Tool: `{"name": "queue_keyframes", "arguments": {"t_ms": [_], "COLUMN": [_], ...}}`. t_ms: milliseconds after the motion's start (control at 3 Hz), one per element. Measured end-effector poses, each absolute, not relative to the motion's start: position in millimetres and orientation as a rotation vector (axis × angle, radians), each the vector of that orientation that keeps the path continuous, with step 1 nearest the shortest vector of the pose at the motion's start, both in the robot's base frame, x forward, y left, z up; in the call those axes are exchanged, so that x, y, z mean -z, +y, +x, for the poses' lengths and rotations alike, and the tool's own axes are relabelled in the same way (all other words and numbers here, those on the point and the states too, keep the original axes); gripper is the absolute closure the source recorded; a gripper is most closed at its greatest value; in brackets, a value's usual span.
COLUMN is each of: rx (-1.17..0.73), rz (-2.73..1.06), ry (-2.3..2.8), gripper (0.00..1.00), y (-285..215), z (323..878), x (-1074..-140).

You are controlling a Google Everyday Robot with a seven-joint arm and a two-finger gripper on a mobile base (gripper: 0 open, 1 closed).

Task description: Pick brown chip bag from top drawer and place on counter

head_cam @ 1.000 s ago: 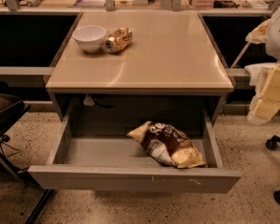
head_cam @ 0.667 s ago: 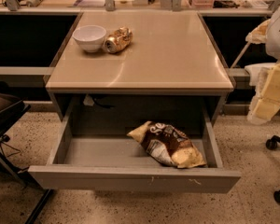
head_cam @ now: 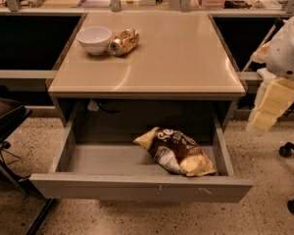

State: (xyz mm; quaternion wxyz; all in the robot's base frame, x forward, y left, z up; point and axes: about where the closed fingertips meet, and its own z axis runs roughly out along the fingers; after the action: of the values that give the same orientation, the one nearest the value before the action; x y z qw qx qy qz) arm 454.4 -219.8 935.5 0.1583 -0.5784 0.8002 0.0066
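Brown and yellow foil shows at the lower centre of the frame. The brown chip bag (head_cam: 176, 152) lies on its side in the right half of the top drawer (head_cam: 137, 190), which is pulled well out beneath the bench (head_cam: 176, 53). Compared with a second ago, only my arm has shifted. The bag lies in the same spot, the drawer is just as far out, and my end effector (head_cam: 270, 105) hangs at the right edge of the frame, off the bench's right side and well apart from the bag. I cannot tell whether it is open or closed, but I see nothing held in it. I judge the pick not yet begun. A white bowl (head_cam: 94, 38) and a crushed golden can (head_cam: 123, 41) sit side by side at the bench's upper left. The wide stretch to their right looks the natural place for the bag.
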Motion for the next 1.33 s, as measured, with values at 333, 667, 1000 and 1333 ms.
{"name": "queue_keyframes", "arguments": {"t_ms": [333,667,1000,1333], "rx": [-0.150,-0.177,-0.185,-0.352], "rz": [-1.617,-1.615,-1.597,-1.552], "ry": [2.386,2.402,2.393,2.380], "gripper": [0.00,0.00,0.00,0.00], "y": [-235.4,-237.4,-234.7,-191.4], "z": [458.1,460.5,459.9,466.2], "x": [-883.0,-871.1,-866.0,-814.1]}}
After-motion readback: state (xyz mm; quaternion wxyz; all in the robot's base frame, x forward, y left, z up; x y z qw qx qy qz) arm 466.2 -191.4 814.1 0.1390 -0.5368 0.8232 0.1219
